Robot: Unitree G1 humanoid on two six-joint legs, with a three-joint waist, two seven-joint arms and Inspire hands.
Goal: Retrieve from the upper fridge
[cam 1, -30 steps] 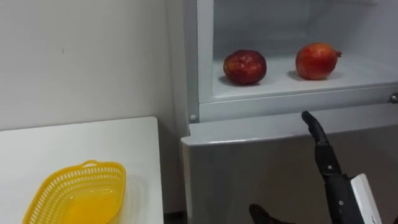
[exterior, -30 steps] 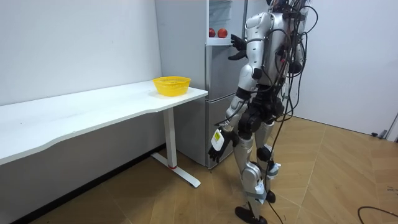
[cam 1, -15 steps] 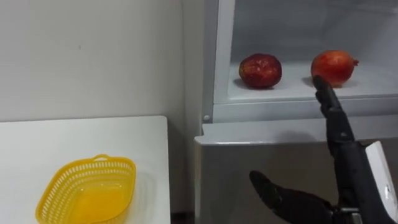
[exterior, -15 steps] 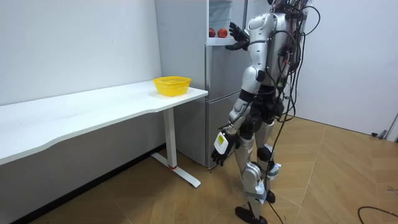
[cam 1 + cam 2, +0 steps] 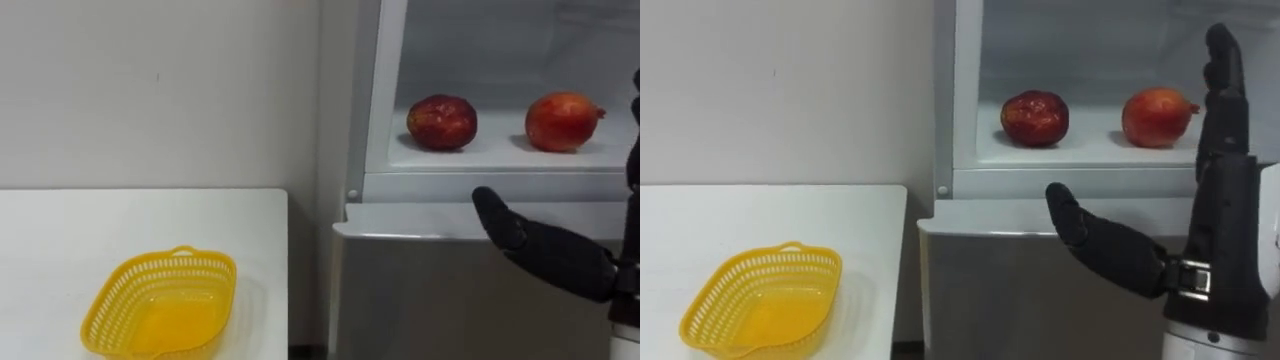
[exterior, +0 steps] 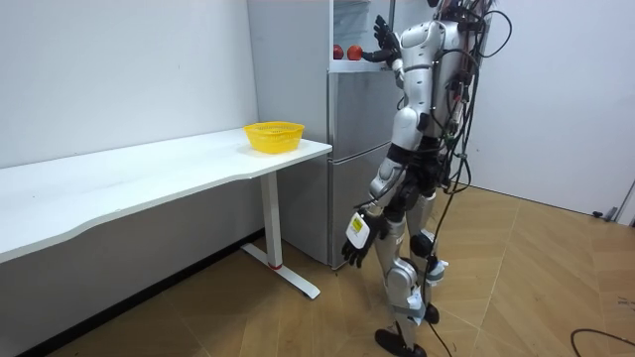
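The right hand is raised before the open upper fridge, fingers straight, thumb spread and empty, likely to cup the brighter pomegranate lying untouched on the shelf beside a darker pomegranate, while the left hand hangs low, its state unreadable.

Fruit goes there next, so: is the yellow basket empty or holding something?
Empty: the yellow basket sits upright on the white table, its bare bottom visible inside.

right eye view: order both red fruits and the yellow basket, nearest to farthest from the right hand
1. Right red fruit, fridge shelf, beside the right hand.
2. Left red fruit, same shelf.
3. Yellow basket, on the table, far left.
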